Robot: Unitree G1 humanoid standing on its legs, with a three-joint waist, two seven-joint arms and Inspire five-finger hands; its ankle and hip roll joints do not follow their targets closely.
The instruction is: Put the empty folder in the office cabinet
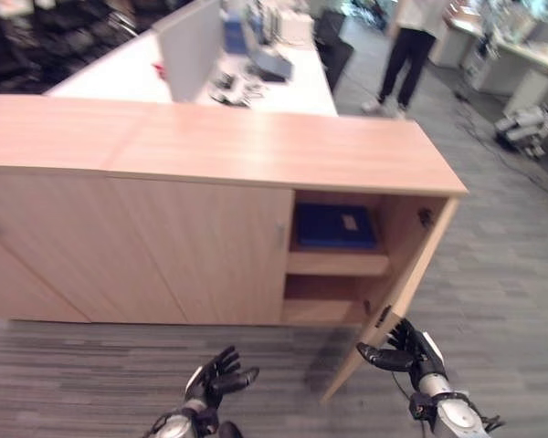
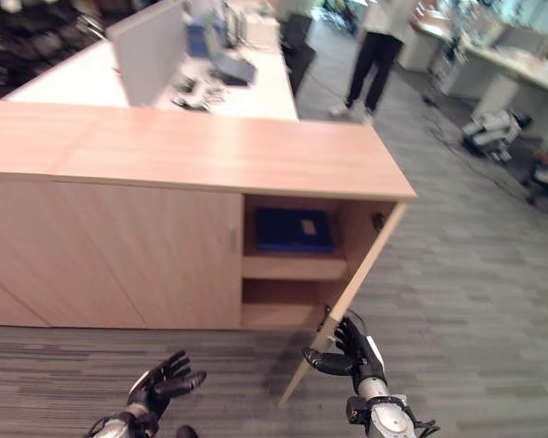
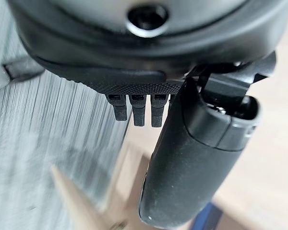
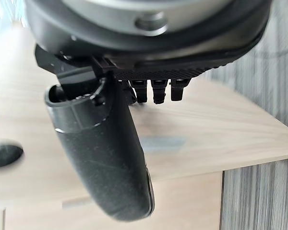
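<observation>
Since the blue folder (image 1: 336, 225) already lies on the cabinet's (image 1: 256, 151) top shelf, I judge only closing the door (image 1: 397, 297) remains; my right hand (image 1: 409, 351) rests loosely spread against its near edge, left hand (image 1: 217, 377) released, empty.

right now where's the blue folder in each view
Left eye: folder on the top shelf of the open cabinet, right of centre.
Right eye: folder on the same shelf, near centre.
Left wrist: a blue corner, probably the folder.
Right wrist: cannot tell.
Shared landmark: the open door.
</observation>
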